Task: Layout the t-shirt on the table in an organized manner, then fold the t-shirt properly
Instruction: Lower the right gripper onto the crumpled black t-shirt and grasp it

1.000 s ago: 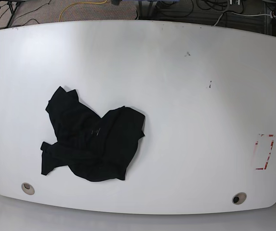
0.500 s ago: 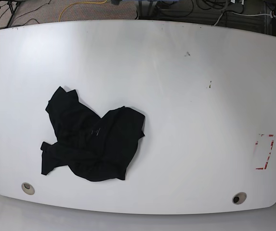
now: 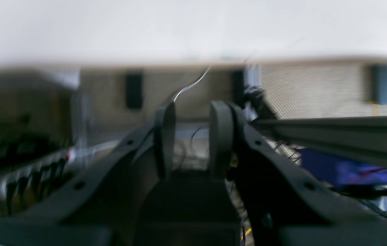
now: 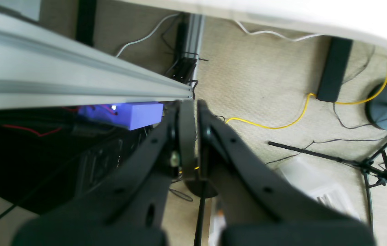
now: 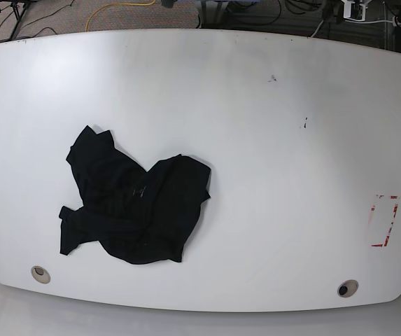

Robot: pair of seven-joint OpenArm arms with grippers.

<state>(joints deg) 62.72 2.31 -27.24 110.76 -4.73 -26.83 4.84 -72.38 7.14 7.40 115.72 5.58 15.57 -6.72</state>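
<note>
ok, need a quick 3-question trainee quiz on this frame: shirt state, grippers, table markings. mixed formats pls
1. True or false: the t-shirt lies flat and fully spread out on the table.
2. Multiple choice: in the wrist views, how do the grippers stand? A) both wide open B) left gripper slightly open and empty, right gripper shut and empty C) right gripper shut on the shirt
3. Fill in: in the base view, the red-and-white tape rectangle sits near the table's ____ edge, while the shirt sits toward the left.

Key: 1 false, it is crumpled in a heap. 2 B, both are above table level, over the floor. 3 right.
</note>
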